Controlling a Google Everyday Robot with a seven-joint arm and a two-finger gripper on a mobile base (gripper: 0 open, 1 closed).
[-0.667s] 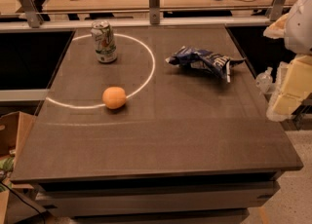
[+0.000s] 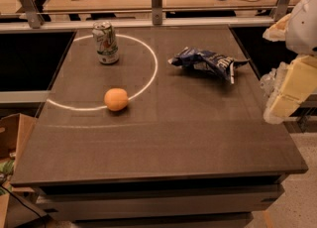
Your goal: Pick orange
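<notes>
obs: orange (image 2: 116, 99) sits on the tabletop (image 2: 173, 138), in the front-left part of the surface as the camera sees it. it rests right on the white ring line (image 2: 148, 73) painted there. nothing touches it. a drink can (image 2: 106, 42) stands upright behind it, inside the ring and apart from it. a crumpled blue chip bag (image 2: 208, 61) lies further back and toward the right, well apart from the fruit.

tool (image 2: 290, 90): at the far right edge of the view, hanging beside the right rim of the tabletop, above surface level. only pale blocky parts of it show, so i cannot tell whether it is apart or together. it appears to hold nothing.

key relation: the orange lies well apart from the tool, across most of the tabletop toward frame-left and slightly nearer the front edge. the straight line between them runs over bare surface; the bag sits behind that line, the can further back.

judgement: the reach has not begun. the fruit is round, so no long axis fixes the approach angle. it may roll if nudged off-centre.
</notes>
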